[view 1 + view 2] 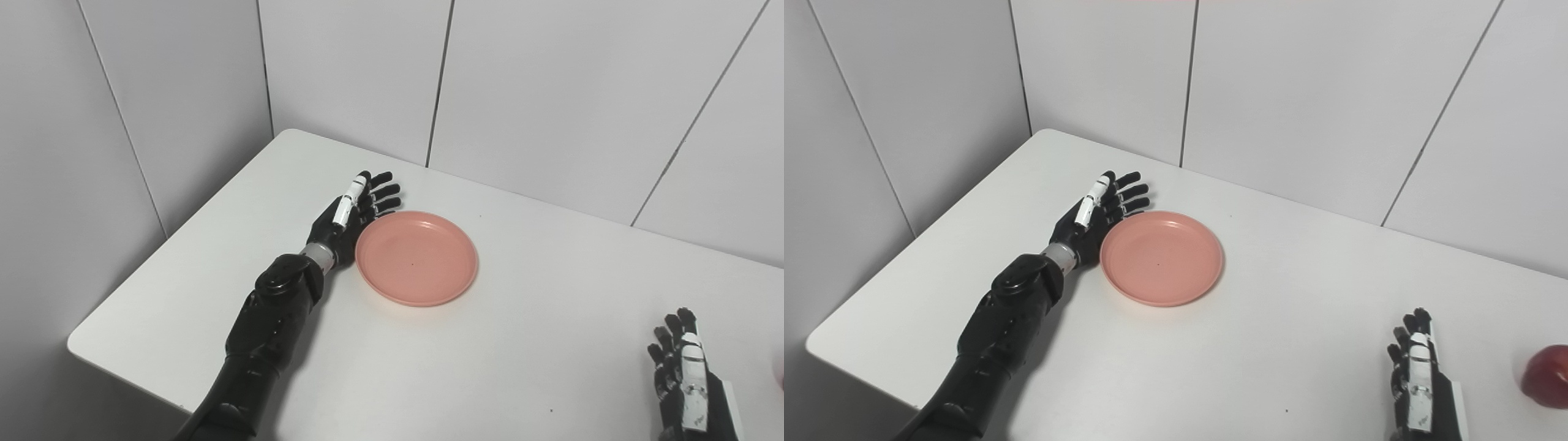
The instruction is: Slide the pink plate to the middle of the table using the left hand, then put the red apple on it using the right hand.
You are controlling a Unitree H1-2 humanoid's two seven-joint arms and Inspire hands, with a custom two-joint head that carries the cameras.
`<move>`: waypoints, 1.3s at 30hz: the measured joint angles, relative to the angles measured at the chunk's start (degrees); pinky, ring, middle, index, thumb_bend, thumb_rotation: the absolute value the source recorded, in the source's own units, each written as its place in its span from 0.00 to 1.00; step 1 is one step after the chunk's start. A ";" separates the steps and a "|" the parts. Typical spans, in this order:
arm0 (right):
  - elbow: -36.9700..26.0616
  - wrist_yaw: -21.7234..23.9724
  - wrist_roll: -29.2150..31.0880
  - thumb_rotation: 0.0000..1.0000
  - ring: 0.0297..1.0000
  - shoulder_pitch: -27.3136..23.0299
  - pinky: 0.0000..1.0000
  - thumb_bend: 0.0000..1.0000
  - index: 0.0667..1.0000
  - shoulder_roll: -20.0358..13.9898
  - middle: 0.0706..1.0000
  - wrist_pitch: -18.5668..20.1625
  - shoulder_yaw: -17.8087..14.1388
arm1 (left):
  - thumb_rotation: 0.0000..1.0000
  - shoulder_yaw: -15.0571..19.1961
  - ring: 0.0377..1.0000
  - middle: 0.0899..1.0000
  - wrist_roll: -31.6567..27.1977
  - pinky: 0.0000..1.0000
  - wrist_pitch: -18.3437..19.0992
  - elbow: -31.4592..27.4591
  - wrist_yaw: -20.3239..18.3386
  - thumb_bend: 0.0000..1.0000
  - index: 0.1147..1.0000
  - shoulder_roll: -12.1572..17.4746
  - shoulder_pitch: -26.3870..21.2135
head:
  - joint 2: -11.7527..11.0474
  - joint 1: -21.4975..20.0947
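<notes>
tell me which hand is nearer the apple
Right. The right hand rests open on the table just left of the apple, with a gap between them. The left hand is far across the table, open against the plate.

Pink plate (pixel 1162 257), red apple (pixel 1546 375), white table (pixel 1274 367).

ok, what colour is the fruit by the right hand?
Dark red apple, on the table beyond the right hand. Best seen in the right eye view.
</notes>
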 measured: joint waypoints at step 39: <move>-0.03 -1.42 -2.64 1.00 0.96 -0.29 0.99 0.25 0.97 1.89 0.97 0.01 0.57 | 1.00 -3.81 0.85 0.85 1.00 0.85 7.20 -11.24 3.68 0.34 0.84 -7.34 4.23 | 3.69 -6.24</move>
